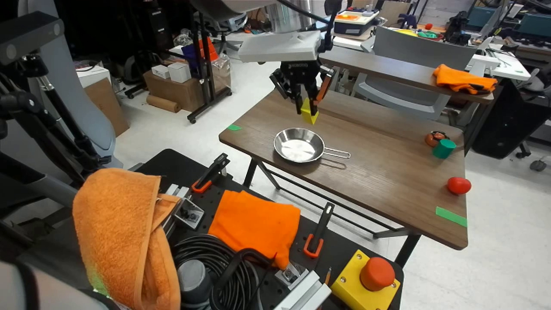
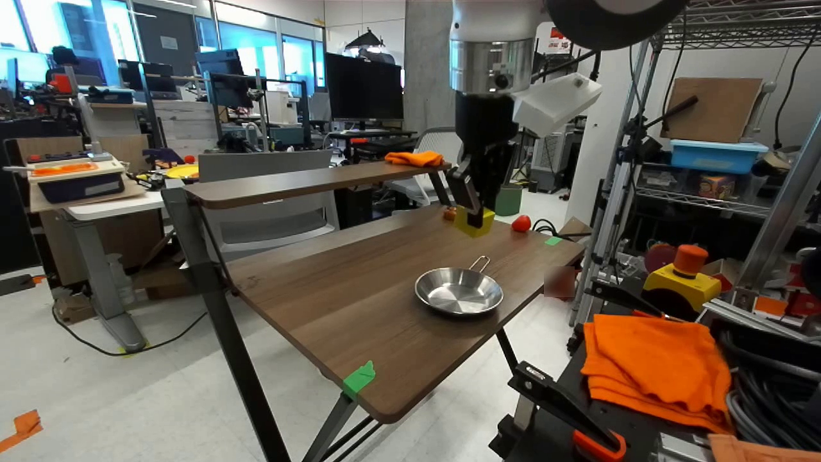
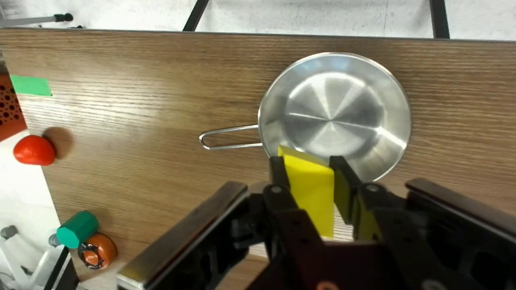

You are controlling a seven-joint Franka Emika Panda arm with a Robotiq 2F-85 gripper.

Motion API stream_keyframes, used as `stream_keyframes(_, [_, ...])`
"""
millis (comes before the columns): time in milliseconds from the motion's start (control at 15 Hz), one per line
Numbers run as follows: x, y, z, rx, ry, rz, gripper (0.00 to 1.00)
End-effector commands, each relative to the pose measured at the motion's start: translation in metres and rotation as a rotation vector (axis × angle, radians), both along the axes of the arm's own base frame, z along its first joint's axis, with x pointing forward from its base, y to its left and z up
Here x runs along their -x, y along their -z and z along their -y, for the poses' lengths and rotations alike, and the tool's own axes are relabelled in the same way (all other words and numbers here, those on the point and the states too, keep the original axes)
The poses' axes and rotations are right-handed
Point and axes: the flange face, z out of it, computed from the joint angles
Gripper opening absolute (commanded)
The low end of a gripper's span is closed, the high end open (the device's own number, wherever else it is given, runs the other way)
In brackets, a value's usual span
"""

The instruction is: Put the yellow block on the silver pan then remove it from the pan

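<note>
Yellow block (image 3: 311, 187), seemingly one; one pan (image 3: 334, 108)

Bluish-white light washes out the windows (image 2: 118, 38) toward ten o'clock in an exterior view; there a small square (image 2: 560, 282) between three and four o'clock is blurred past reading, and uprights of the metal rack (image 2: 786, 199) lean outward with wide-angle stretch. In an exterior view the floor (image 1: 163, 129) is bright, the background (image 1: 101, 38) at ten o'clock sinks to near black, and the wire handle (image 1: 338, 155) of the silver pan (image 1: 298, 148) casts a thin shadow toward six. In the wrist view, white glare lies on the bench (image 3: 161, 181) at nine o'clock from the pan, whose bottom shows fanned reflections; the red round object (image 3: 34, 150) throws a soft shadow between two and three, and the gripper (image 3: 310, 169), toward six, is dark and soft-edged.
</note>
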Motion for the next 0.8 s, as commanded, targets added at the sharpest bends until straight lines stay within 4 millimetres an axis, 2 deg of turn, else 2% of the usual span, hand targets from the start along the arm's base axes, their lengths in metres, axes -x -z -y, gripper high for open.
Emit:
stream_keyframes(0, [-0.002,0.006,0.027,-0.075,0.015,-0.027,0.08])
stream_keyframes(200, [-0.001,0.018,0.038,-0.196,0.057,-0.108,0.08])
stream_keyframes(467, [-0.006,0.024,0.046,-0.309,0.084,-0.158,0.08])
stream_keyframes(733, [-0.014,0.03,0.06,-0.26,0.096,-0.136,0.08])
